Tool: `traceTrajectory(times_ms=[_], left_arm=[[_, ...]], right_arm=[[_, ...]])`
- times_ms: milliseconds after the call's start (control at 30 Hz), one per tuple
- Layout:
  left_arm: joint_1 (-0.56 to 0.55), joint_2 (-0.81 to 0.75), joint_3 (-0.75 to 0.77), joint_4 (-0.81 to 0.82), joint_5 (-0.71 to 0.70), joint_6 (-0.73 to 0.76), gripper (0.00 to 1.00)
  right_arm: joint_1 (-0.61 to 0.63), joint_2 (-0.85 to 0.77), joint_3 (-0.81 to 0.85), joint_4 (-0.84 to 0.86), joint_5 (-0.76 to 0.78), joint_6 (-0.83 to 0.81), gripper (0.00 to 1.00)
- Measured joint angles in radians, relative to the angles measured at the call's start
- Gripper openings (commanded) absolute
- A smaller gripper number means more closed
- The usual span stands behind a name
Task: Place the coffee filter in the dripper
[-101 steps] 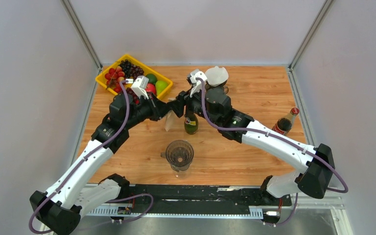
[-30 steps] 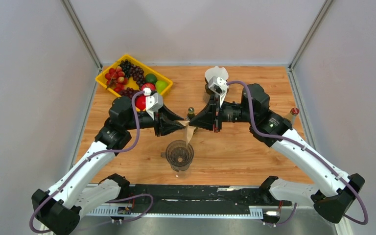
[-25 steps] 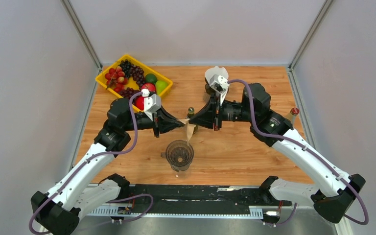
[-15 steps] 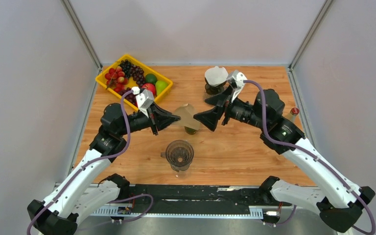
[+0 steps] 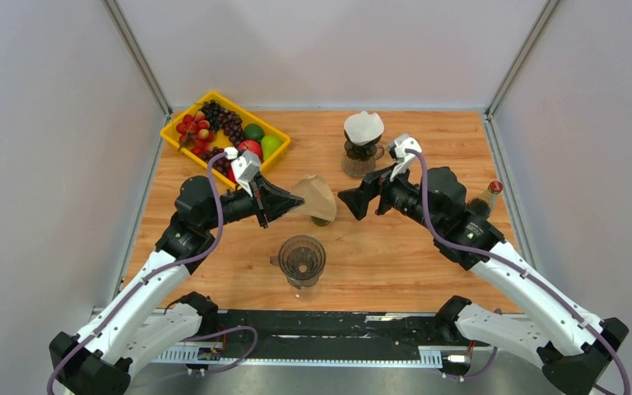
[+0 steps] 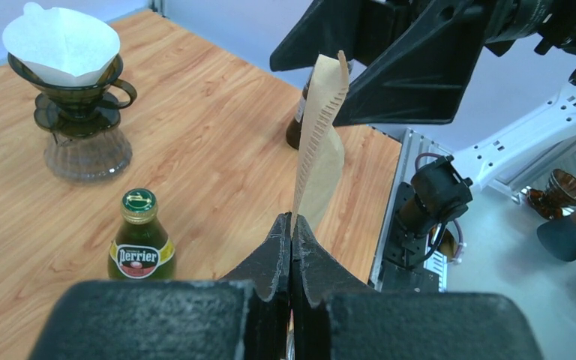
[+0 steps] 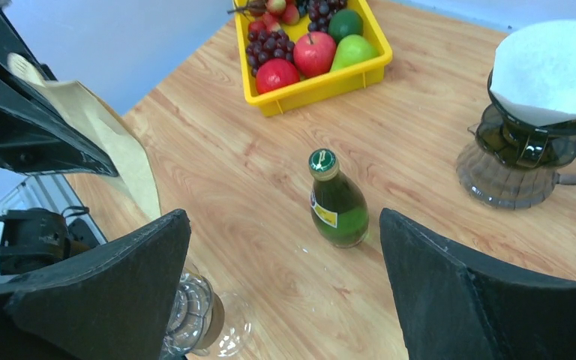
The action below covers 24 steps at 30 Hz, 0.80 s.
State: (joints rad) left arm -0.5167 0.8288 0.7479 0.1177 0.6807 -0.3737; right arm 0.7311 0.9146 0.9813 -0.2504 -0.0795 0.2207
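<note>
Pinching the coffee filter (image 5: 317, 197) aloft, left gripper (image 5: 290, 200) outstretched, right gripper (image 5: 348, 204) opposite (jaws wide).

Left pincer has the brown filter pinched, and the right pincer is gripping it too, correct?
Not quite. The left pincer does pinch the brown filter, but the right pincer is open and apart from it. The right wrist view shows its jaws spread wide with nothing between them.

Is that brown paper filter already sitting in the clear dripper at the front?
No, the left gripper holds the brown filter up, apart from the dripper.
</note>
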Motion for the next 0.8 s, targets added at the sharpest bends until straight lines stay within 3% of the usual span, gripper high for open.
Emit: traceTrajectory(times_ms=[800], left_arm=[[0.000,0.043,0.000,0.020,-0.013,-0.011,0.00]], right_arm=[[0.000,0.031,-0.008,-0.003,-0.123,-0.032,1.00]])
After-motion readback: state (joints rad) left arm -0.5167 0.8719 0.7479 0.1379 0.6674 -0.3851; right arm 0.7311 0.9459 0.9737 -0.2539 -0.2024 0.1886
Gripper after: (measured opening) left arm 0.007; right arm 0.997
